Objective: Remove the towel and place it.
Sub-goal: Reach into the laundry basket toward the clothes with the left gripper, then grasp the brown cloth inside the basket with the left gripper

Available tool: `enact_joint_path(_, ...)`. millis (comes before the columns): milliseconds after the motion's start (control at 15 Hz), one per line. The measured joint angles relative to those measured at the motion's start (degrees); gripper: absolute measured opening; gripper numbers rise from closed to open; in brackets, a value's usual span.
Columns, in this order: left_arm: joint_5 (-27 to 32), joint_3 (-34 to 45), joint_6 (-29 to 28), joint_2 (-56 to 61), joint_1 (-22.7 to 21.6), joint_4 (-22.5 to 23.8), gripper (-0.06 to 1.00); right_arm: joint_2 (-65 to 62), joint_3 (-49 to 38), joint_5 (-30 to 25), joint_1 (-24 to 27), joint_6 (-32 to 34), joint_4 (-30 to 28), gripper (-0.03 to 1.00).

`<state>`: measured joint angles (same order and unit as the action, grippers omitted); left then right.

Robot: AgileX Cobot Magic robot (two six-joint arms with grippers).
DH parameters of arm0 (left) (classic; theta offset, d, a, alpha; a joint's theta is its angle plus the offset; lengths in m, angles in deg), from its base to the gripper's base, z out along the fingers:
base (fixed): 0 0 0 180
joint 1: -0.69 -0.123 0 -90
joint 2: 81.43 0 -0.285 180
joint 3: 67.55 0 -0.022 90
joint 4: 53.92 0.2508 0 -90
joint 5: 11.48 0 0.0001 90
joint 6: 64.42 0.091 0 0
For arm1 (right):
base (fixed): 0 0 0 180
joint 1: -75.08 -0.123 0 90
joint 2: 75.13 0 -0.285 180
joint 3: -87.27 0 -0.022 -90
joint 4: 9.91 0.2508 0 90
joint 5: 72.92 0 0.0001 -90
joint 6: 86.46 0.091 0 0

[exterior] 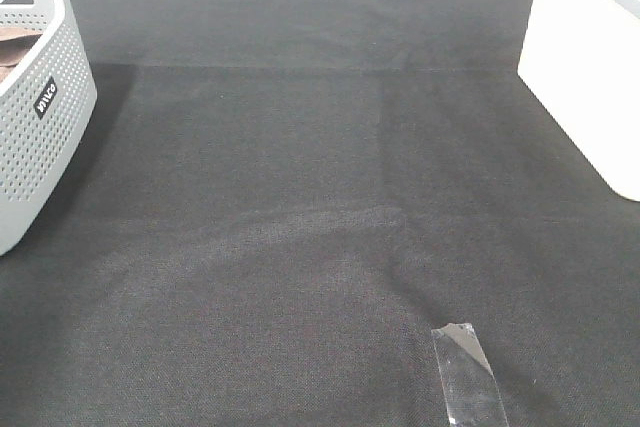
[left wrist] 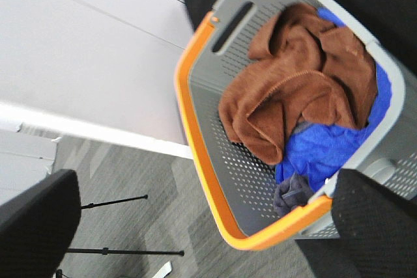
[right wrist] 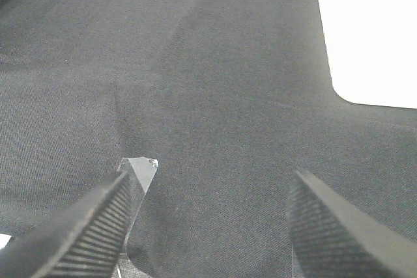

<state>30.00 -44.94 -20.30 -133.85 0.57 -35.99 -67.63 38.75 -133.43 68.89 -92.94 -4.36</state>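
The brown towel (left wrist: 300,89) lies crumpled in a grey perforated basket (left wrist: 215,180) with an orange rim, on top of a blue cloth (left wrist: 326,154). My left gripper (left wrist: 202,226) is open and empty, hovering above the basket and apart from the towel. In the exterior view only a sliver of the towel (exterior: 14,55) shows inside the basket (exterior: 40,137) at the far left, and neither gripper shows. My right gripper (right wrist: 212,226) is open and empty, well above the black table cloth (right wrist: 215,83).
A small grey cloth (left wrist: 293,190) lies in the basket beside the blue one. A white object (exterior: 585,77) stands at the table's right edge. A strip of clear tape (exterior: 468,377) lies on the black cloth near the front, also in the right wrist view (right wrist: 140,167).
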Motion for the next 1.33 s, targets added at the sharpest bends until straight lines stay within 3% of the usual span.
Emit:
enact_joint_path(400, 8.82, -24.41, 6.82, -42.80, -1.78, 1.09, 0.98, 0.00, 0.00, 0.00, 0.00, 0.00, 0.00, 0.65)
enact_joint_path(667, 15.70, -39.25, 13.81, -60.33, -6.25, 0.46, 0.98, 0.00, 0.00, 0.00, 0.00, 0.00, 0.00, 0.65)
enact_joint_path(933, 15.01, -41.37, 21.20, -68.01, -9.85, 0.34, 0.98, 0.00, 0.00, 0.00, 0.00, 0.00, 0.00, 0.65)
enact_joint_path(1133, 10.20, -41.60, 23.66, -71.96, -11.46, 0.57, 0.98, 0.00, 0.00, 0.00, 0.00, 0.00, 0.06, 0.65)
enact_joint_path(1333, 9.80, -41.65, 24.47, -74.48, -11.34, 0.34, 0.94, 0.00, 0.00, 0.00, 0.00, 0.00, 0.06, 0.65)
